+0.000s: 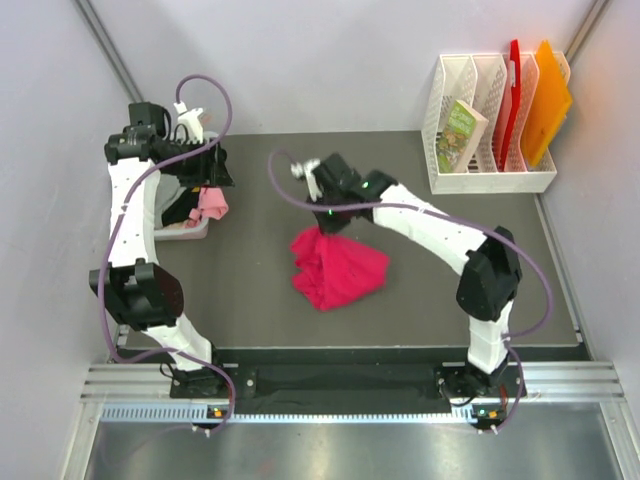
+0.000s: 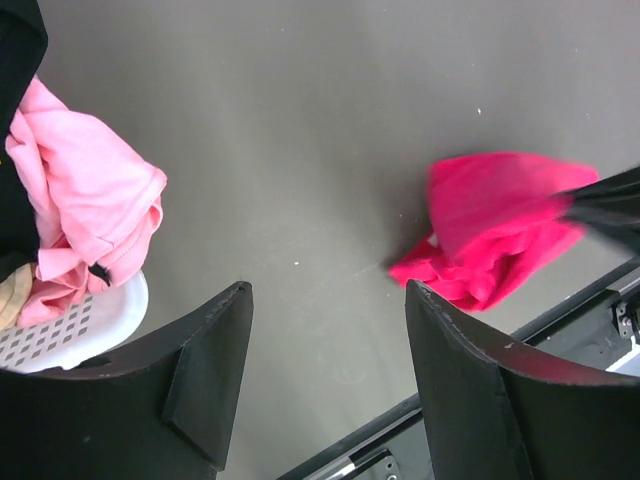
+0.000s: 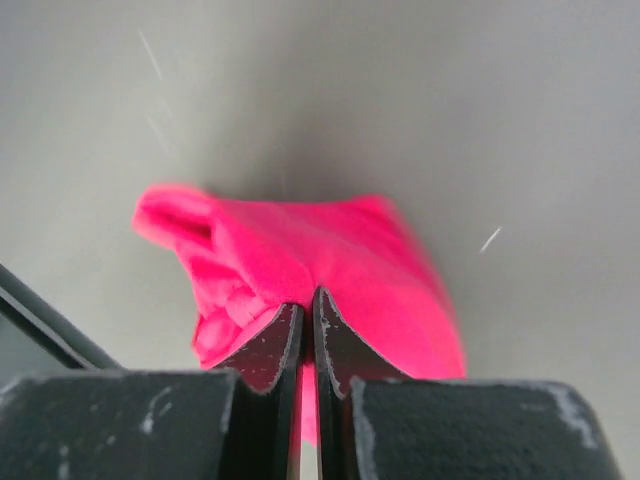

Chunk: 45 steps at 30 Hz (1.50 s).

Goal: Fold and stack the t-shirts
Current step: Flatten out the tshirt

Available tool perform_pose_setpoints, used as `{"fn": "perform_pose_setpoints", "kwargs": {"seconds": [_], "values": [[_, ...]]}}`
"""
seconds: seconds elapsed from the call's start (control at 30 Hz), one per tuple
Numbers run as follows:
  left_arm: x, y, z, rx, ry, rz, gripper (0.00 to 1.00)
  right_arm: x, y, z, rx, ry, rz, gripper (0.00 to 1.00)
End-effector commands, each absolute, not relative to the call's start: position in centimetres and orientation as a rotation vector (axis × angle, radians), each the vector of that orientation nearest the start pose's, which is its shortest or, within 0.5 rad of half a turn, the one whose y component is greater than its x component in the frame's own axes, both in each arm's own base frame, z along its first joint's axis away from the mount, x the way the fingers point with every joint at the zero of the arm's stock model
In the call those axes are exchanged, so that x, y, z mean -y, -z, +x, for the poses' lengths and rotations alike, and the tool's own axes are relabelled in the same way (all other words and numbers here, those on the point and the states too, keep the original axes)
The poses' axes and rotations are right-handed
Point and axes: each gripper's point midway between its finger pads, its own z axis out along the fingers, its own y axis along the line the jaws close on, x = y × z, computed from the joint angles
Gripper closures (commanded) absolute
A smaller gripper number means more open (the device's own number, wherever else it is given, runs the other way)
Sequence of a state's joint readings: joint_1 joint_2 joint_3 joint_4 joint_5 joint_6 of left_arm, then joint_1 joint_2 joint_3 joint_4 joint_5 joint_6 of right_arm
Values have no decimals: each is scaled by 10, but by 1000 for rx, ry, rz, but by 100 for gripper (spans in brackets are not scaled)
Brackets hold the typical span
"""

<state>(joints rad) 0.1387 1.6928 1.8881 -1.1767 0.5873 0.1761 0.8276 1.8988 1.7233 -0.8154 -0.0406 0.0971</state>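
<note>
right gripper [image 3: 308, 295] has its two fingers pressed together on a pinch of the crimson t-shirt [image 3: 300, 250], gripping it at the upper edge. the shirt hangs from that pinch as a crumpled bunch near the middle of the table [image 1: 420, 290], and its lower folds seem to rest on the dark surface. no sleeve or hem is laid out flat.

left gripper [image 2: 328, 290] hovers with its fingers spread wide and nothing between them, over bare table just beside the basket and well apart from the crimson shirt.

judging by this, the task is at its start: no shirt is folded and no stack is visible anywhere. the crimson one needs spreading before any fold, and the others have not been brought out.

the white mesh basket [image 2: 90, 325] sits toward the left rear of the table. a light pink t-shirt [image 2: 90, 200] is heaped in it and spills over the rim, with black cloth [image 2: 15, 60] just behind it; what lies deeper is hidden.

at the far right corner stands a white file rack [image 1: 490, 180]. one slot holds a green-covered book [image 1: 462, 132], another a red folder [image 1: 513, 95], and the last an orange folder [image 1: 548, 100].
</note>
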Motion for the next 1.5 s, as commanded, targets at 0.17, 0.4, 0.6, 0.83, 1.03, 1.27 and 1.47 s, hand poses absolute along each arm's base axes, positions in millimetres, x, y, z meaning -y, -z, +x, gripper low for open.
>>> {"fn": "perform_pose_setpoints", "kwargs": {"seconds": [0.17, 0.4, 0.6, 0.83, 1.03, 1.27, 1.47], "values": [[52, -277, 382, -2350, 701, 292, 34, -340, -410, 319, -1858, -631, -659, 100], [65, -273, 383, -2355, 732, 329, 34, -278, -351, 273, -2073, -551, -509, 100], [92, -263, 379, -2379, 775, 409, 34, -245, -334, 239, -2114, -573, -452, 100], [142, -268, 372, -2356, 832, 540, 35, -272, -376, 244, -2027, -652, -541, 100], [143, -269, 378, -2367, 842, 526, 37, -311, -466, 207, -1786, -789, -722, 100], [143, -270, 382, -2359, 832, 516, 38, -311, -508, 167, -1668, -897, -765, 100], [144, -270, 387, -2359, 832, 509, 39, -274, -445, 201, -1821, -665, -580, 100]]}}
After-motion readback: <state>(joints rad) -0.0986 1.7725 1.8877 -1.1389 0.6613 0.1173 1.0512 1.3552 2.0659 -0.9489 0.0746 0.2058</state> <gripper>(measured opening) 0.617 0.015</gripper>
